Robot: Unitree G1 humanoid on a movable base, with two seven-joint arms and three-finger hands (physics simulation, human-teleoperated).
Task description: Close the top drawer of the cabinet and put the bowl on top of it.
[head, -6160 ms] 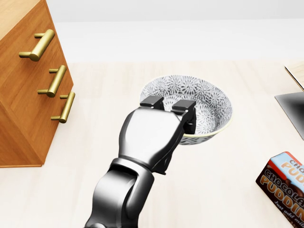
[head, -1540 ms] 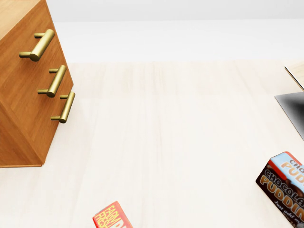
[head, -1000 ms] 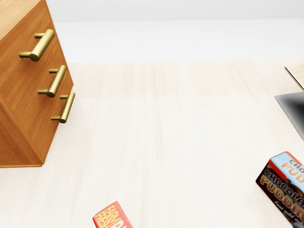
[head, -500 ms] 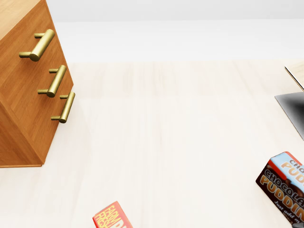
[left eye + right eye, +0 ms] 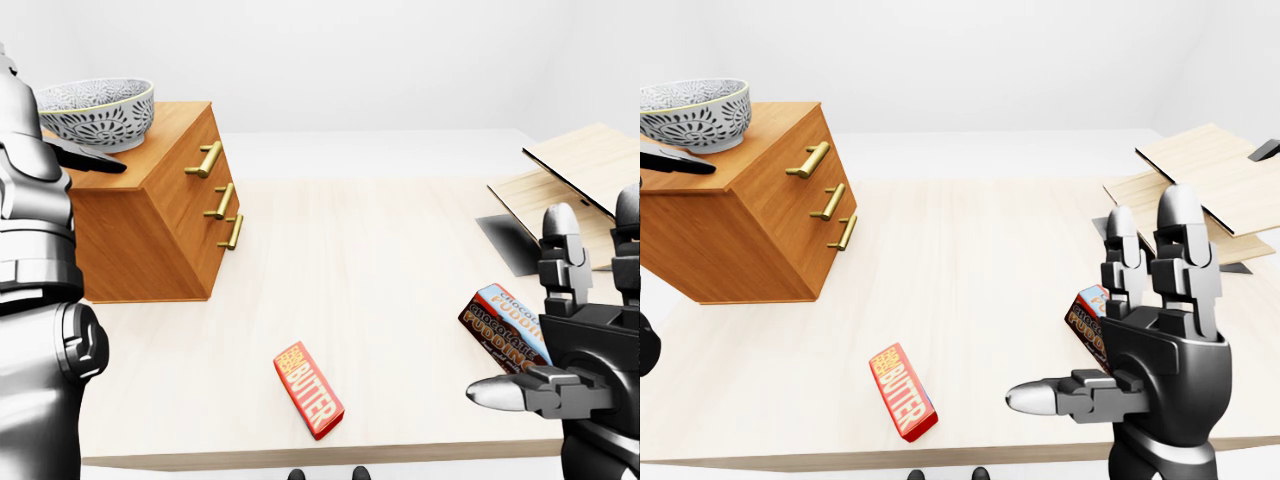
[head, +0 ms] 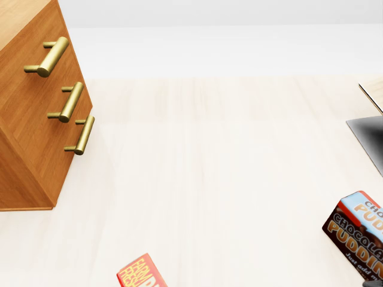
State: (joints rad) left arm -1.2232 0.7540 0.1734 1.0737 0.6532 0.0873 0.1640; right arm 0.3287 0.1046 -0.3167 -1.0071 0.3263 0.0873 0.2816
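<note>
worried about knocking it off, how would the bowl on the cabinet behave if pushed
The bowl looks like glazed ceramic: probably stiff, heavy, breakable. Its base looks narrower than its rim, so a high push might tip it; a low one would likely slide it across the smooth cabinet top.

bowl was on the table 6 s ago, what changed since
The bowl has gone up from the table onto the cabinet top, and the left arm has left the head view, uncovering the butter box. Cabinet and pudding box have not moved.
</note>
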